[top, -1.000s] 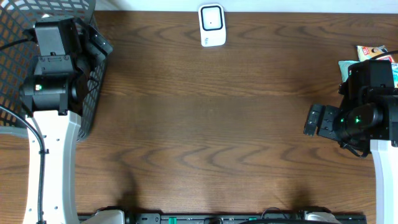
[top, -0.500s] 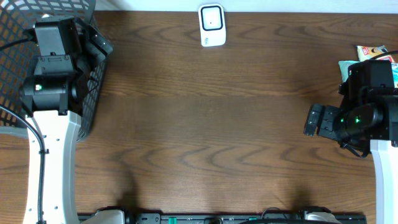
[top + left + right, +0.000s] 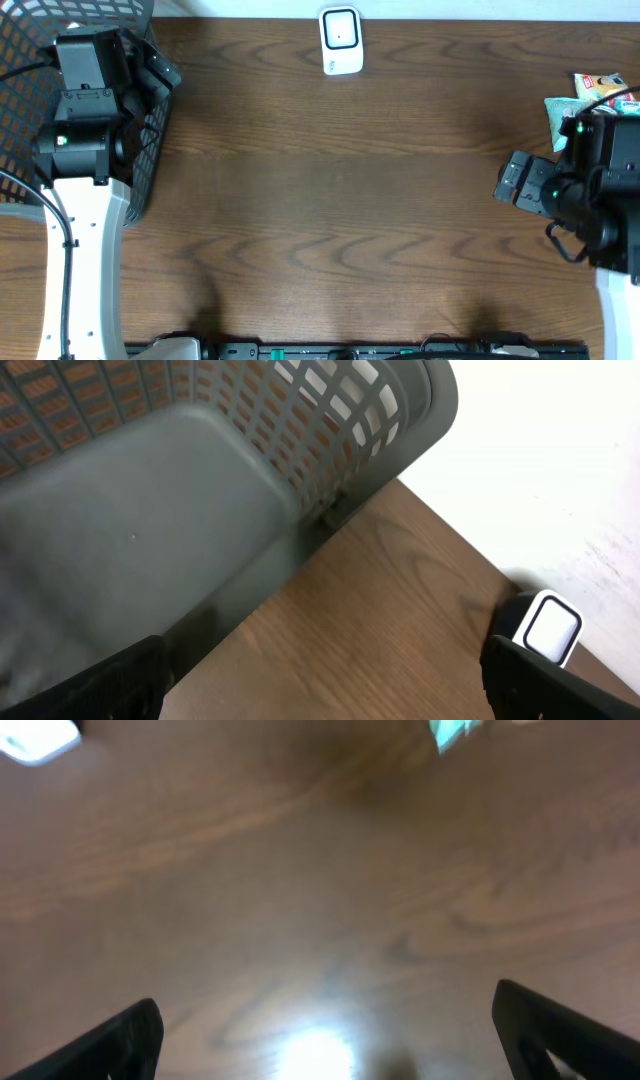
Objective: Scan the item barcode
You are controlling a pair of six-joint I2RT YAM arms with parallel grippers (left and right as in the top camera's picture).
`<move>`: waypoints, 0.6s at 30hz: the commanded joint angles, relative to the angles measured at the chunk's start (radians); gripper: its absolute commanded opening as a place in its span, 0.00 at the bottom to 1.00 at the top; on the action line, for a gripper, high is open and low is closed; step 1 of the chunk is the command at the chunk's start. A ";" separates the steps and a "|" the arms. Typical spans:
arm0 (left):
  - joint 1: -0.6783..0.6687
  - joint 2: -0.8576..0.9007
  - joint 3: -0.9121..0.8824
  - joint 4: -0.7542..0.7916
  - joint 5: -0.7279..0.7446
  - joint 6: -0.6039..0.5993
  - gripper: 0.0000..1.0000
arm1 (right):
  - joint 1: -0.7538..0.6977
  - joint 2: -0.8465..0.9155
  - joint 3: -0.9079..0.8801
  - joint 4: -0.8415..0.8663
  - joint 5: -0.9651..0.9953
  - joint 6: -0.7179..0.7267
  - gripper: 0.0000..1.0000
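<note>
Teal and orange show at the table's right edge, where the items lie: a teal packet point(image 3: 557, 111) and, just behind it towards the far side, a printed packet point(image 3: 598, 84) with orange and white on it. Both are partly covered by the right arm from above, and no barcode can be made out on either. In the blurred right wrist view only a sliver of teal shows at the top edge.

Just in front of the packets, the right gripper point(image 3: 510, 180) points leftward over bare wood, its fingers spread wide and holding nothing; its two fingertips sit at the bottom corners of its own camera's view.

At the middle of the far edge, well apart from the packets, the white scanner point(image 3: 340, 40) lies flat on the dark wooden table point(image 3: 330, 200). It also shows at the lower right of the left wrist view.

At the far left corner stands a grey mesh basket point(image 3: 30, 40). The left gripper point(image 3: 158, 68) hangs over the basket's right-hand wall, jaws wide apart and empty, looking down on the basket's floor point(image 3: 150, 510).
</note>
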 commanded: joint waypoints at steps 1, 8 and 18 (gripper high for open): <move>0.004 -0.005 0.002 -0.004 -0.002 -0.012 0.98 | 0.007 -0.073 -0.120 0.061 0.016 -0.033 0.99; 0.004 -0.005 0.002 -0.004 -0.002 -0.012 0.98 | 0.006 -0.196 -0.376 0.234 -0.005 -0.043 0.99; 0.004 -0.005 0.002 -0.004 -0.002 -0.011 0.98 | -0.030 -0.480 -0.729 0.570 -0.123 -0.148 0.99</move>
